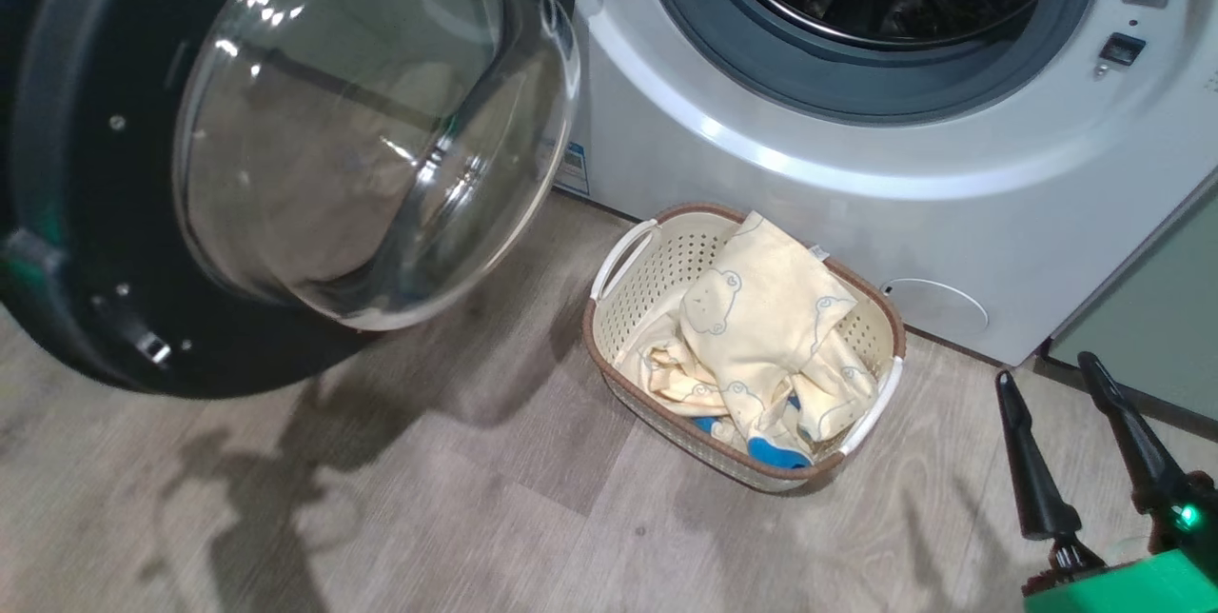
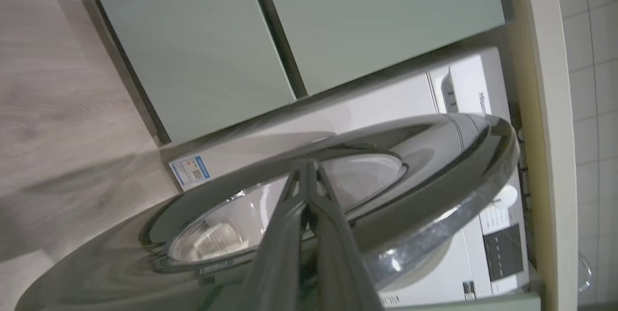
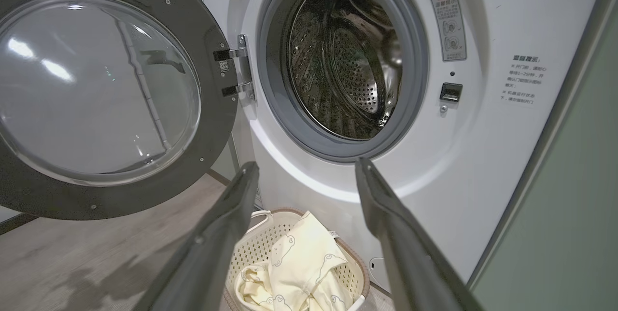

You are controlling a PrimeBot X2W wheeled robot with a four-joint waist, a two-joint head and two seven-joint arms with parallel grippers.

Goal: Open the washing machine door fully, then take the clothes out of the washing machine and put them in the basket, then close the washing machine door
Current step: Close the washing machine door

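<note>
My left hand, pinched shut and empty, points at the outer face of the door, which hangs wide open left of the washer; it's stiff, hinged and glossy, so I'd push its black rim rather than grip.

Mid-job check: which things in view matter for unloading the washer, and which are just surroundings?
Part of the job:
- washing machine door, swung open
- washing machine, no clothing visible in its drum
- clothes, lying in the basket
- basket, on the floor in front of the washer

Just surroundings:
- pale green cabinets
- blue sticker on the washer front
- wood-look floor
</note>
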